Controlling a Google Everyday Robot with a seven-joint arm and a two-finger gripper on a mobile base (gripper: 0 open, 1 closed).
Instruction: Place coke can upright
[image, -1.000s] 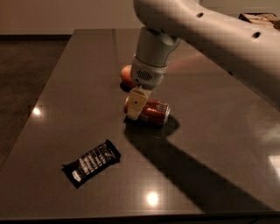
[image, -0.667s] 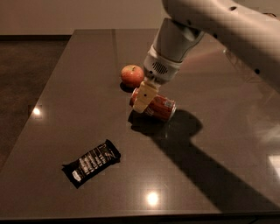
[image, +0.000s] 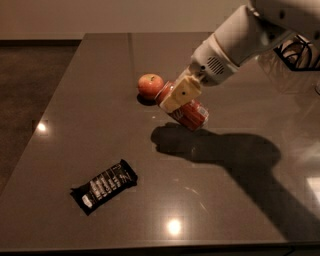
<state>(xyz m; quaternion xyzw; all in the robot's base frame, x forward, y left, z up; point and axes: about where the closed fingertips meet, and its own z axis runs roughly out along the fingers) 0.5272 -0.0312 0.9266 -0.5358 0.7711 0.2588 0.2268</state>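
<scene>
My hand (image: 181, 95), upper centre, gripped the coke can (image: 193, 115), tilted. An apple (image: 150, 86) sat just left.

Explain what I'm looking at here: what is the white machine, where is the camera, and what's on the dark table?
There is one view, looking down on the table from beyond its near edge; the camera's mount is unknown. The white shape entering from the upper right is a robot arm. At its tip is the gripper, a two-finger clamp, shut on the coke can. The can is tilted, not upright, and seems lifted off the surface, its shadow below it. Just left of it sits an apple. Nearer the camera lies a black wrapped snack bar.
</scene>
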